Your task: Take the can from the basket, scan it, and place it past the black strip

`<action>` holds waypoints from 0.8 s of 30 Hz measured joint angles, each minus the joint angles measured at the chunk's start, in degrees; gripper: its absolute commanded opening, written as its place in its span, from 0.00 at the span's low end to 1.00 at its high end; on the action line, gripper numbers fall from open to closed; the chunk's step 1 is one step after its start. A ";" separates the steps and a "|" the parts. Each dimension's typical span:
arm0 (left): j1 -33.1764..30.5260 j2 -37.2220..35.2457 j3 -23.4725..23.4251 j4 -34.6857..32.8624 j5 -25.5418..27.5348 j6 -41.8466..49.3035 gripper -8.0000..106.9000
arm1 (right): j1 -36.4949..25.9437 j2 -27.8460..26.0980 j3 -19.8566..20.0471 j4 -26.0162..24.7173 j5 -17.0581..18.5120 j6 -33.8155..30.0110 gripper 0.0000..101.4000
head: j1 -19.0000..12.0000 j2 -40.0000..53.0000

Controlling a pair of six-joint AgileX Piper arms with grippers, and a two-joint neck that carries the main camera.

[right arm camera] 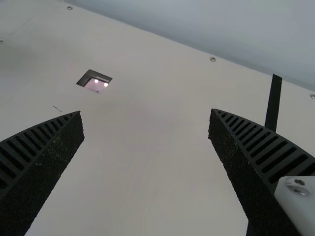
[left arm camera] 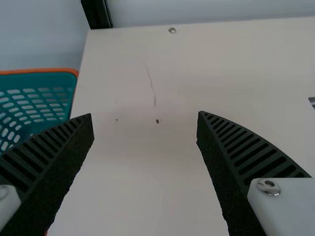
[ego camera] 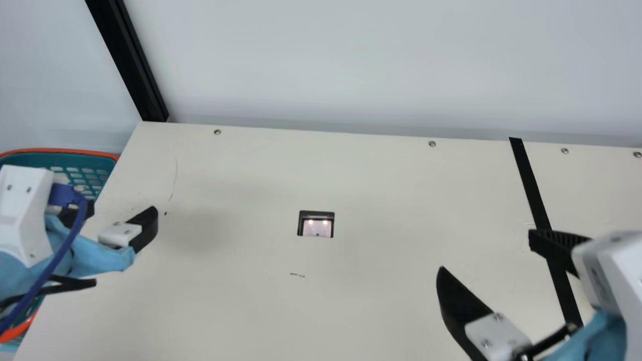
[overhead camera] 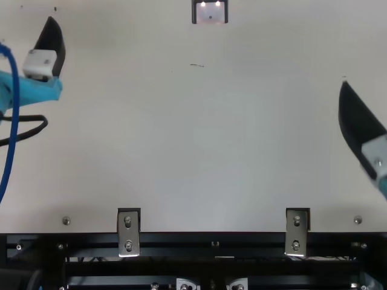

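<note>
Left gripper (ego camera: 123, 206): hangs at the left of the main view, over the table's left side, with fingers spread wide. Right gripper (ego camera: 486, 250): sits at the lower right of the main view, also spread wide, one finger across the black strip (ego camera: 532, 188) as seen there, the other to the left of that strip. At the far left of the main view, just beside the table (ego camera: 215, 311), a teal basket (ego camera: 62, 150) with an orange rim, partly hidden behind the left arm. Near the middle of the same view, a small scanner window (ego camera: 317, 228) set in the table, with two lights glowing. Just below that window, a short dark mark (ego camera: 297, 275). At the upper left, a black post (ego camera: 128, 62), tilted in the frame.
</note>
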 measured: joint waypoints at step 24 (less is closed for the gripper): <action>3.81 -15.11 5.18 3.21 -3.21 0.99 0.85 | 2.13 -7.90 4.01 -2.38 0.63 4.65 1.00 | 0.00 0.00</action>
